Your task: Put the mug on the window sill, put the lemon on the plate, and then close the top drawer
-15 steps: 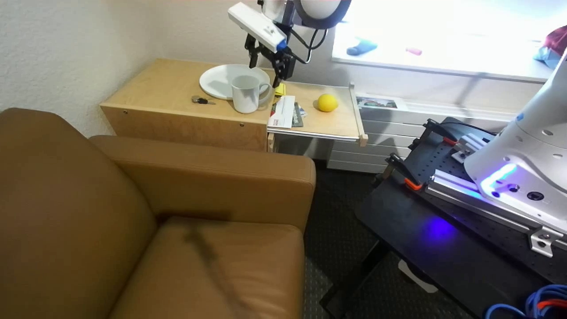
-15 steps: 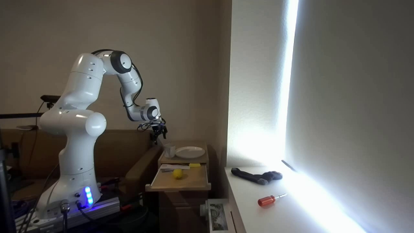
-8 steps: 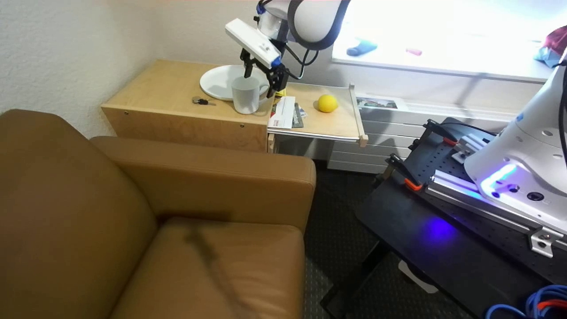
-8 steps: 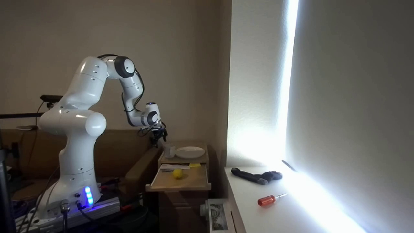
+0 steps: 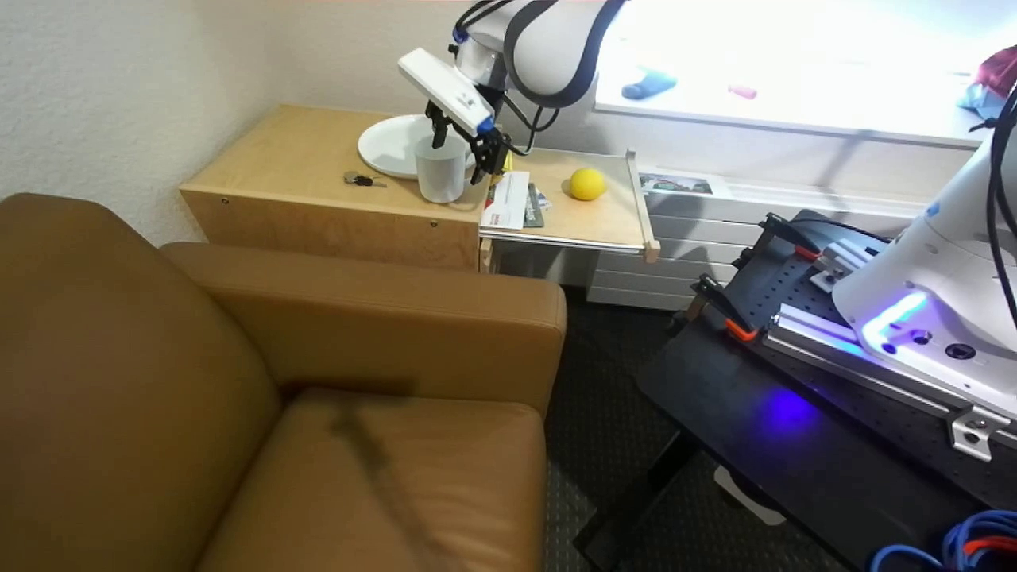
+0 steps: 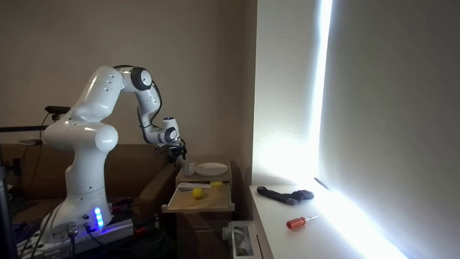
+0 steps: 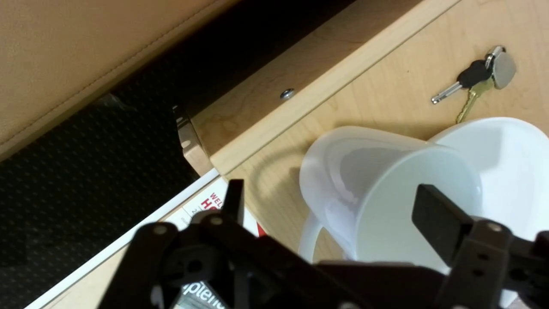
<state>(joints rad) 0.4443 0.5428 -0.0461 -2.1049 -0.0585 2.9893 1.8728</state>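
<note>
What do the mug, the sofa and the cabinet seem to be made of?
The mug: likely glazed ceramic; smooth white surface, soft sheen.
The sofa: leather or imitation leather, low sheen; stitched seam, soft wrinkles.
The cabinet: light wood or veneer, can't tell which; smooth, visible grain.

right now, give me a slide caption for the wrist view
Open tool at a white mug, with keys and a plate nearby.

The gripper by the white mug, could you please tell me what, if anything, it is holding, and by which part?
Nothing is held: the gripper is open, jaws wide apart, at the white mug, which stands upright on the cabinet.
</note>
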